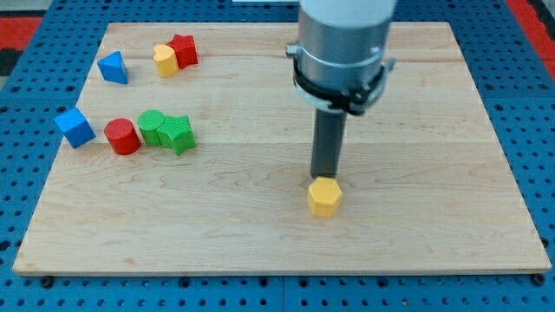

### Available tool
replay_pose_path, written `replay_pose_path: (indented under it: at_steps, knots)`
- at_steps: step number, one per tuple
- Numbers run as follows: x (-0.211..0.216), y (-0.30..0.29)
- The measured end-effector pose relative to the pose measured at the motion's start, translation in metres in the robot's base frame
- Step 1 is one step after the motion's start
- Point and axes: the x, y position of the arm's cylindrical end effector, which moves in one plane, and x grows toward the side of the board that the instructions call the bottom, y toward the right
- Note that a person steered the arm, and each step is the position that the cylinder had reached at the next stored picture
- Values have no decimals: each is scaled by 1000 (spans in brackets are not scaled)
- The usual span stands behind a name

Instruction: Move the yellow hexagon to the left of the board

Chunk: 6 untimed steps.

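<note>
Pale wooden board [260, 234] on blue pegboard: the yellow hexagon block [324, 198] sits right of centre, my tip [325, 176] seemingly touching its far edge; contact uncertain. It probably needs to reach the right side to push leftward. Far left: two blue blocks, two green, two red, one more yellow.

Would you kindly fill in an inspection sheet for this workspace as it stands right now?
Surface: pale wooden board, lying flat.
Job's things: yellow hexagon block, right of centre near the view's bottom.
Clutter: at the view's left, blue triangular block, small yellow block touching red star-like block, blue cube, red cylinder, two green blocks touching.
Tool: my tip sits just above the hexagon, at its far edge.
Cables: nothing seen.
Surroundings: blue perforated base.
</note>
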Motion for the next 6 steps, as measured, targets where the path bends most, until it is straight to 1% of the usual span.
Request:
replay_pose_path:
  at_steps: [1,2,3,5,6]
  knots:
    - [32,8]
    - [37,64]
    - [77,57]
    - [45,-44]
    - [22,-58]
